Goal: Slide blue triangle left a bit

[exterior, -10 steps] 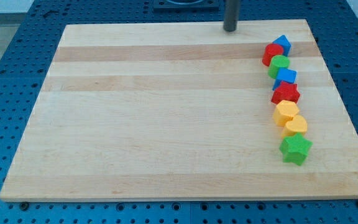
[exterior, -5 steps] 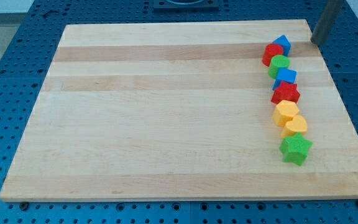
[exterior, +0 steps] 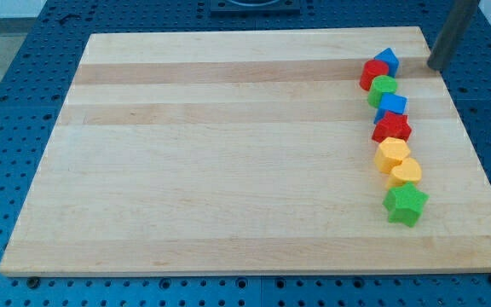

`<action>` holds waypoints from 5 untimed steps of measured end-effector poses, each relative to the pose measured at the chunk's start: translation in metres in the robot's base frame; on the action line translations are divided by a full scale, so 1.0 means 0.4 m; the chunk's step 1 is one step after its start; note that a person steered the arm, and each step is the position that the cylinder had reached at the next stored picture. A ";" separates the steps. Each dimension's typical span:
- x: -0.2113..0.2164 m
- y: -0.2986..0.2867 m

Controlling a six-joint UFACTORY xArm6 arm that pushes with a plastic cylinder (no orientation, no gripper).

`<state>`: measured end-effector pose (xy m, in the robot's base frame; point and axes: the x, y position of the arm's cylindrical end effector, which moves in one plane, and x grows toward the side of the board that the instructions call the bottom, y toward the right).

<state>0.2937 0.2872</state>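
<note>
The blue triangle (exterior: 388,60) sits at the top of a column of blocks near the board's right side. It touches a red block (exterior: 372,73) at its lower left. Below them run a green block (exterior: 384,89), a blue block (exterior: 392,106), a red star (exterior: 392,129), two yellow blocks (exterior: 392,153) (exterior: 406,171) and a green star (exterior: 406,203). My tip (exterior: 436,66) is at the board's right edge, to the right of the blue triangle and a little apart from it.
The wooden board (exterior: 228,153) lies on a blue perforated table (exterior: 7,94). The board's right edge runs just beside my tip.
My tip has moved from the top middle of the board to the right edge, beside the blue triangle. In the last half second it dropped slightly. No block has moved.
</note>
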 end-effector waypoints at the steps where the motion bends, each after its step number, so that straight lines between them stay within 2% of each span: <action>1: -0.021 -0.035; 5: -0.042 -0.151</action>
<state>0.2770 0.2270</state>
